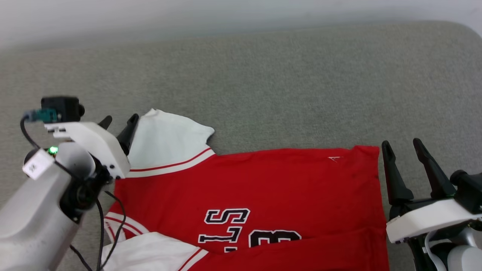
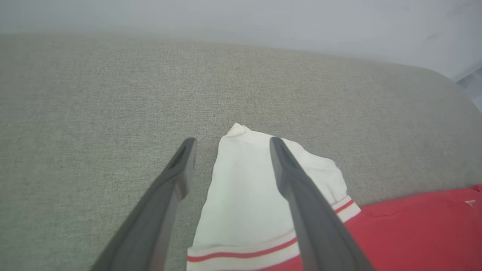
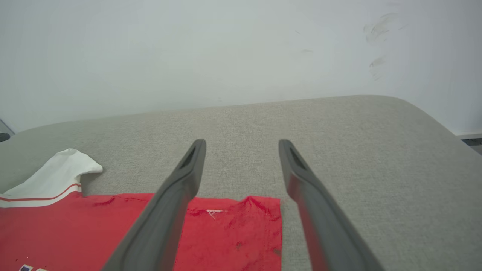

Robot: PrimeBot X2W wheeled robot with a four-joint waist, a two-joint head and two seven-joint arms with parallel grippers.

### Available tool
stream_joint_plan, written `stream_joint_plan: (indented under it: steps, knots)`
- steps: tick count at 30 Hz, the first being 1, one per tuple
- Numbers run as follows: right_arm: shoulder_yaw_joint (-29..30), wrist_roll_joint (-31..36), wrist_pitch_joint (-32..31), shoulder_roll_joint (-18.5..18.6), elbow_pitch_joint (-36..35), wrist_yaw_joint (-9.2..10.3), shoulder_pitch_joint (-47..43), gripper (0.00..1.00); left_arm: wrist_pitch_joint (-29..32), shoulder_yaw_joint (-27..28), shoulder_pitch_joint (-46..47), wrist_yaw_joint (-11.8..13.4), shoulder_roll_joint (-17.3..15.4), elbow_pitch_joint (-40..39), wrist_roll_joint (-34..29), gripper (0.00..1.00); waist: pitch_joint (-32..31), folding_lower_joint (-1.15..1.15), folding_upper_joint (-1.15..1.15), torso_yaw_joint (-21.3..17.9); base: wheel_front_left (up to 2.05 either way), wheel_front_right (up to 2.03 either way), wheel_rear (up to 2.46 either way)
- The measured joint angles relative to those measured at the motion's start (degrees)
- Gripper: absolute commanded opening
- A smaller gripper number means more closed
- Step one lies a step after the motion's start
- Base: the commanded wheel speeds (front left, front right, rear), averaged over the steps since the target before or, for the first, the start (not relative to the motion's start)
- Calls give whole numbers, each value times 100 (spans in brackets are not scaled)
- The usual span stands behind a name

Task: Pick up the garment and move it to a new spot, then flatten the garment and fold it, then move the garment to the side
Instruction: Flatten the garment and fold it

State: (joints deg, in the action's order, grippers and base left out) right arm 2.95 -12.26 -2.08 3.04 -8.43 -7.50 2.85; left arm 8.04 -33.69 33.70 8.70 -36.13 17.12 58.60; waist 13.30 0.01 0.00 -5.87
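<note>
left gripper (image 1: 120, 119) over the white sleeve of the garment (image 1: 263, 180)
both grippers spread, empty; right gripper (image 1: 401, 143) beside the red edge; bare grey cushion (image 1: 282, 82) beyond

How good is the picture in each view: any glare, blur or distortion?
Head view: soft, even light, no glare; the garment is sharp but cut by the bottom edge. Left wrist view: the left gripper looks soft near the lens, and the grey cushion curves at its far edge. Right wrist view: the right gripper likewise.

Even soft light, faint shadows; wrist views blurred near edges
</note>
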Motion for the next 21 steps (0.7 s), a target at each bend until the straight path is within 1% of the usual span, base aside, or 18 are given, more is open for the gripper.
stream_joint_plan:
  steps: [3,7,11,13,17,21]
  knots:
    - [-55,-54,75,-2,114,0,111,100,643,-65,391,-174,-33,254,216,100,225,0,0,-142,0,0,0]
    - [-163,-159,166,-4,246,0,227,100,1521,-164,875,-369,-158,580,416,100,449,0,0,-348,0,0,0]
    - [-215,-252,281,-5,399,0,339,100,2242,-334,1216,-499,-303,864,468,100,611,0,0,-559,0,0,0]
    - [-227,-302,332,-5,480,0,369,100,2562,-438,1309,-521,-365,987,465,100,678,0,0,-656,0,0,0]
    - [-227,-404,413,-7,630,0,398,100,2980,-605,1467,-543,-520,1189,367,100,783,0,0,-817,0,0,0]
    - [-192,-505,501,-7,744,0,405,100,3228,-699,1550,-510,-592,1252,313,100,860,-2,0,-924,0,0,0]
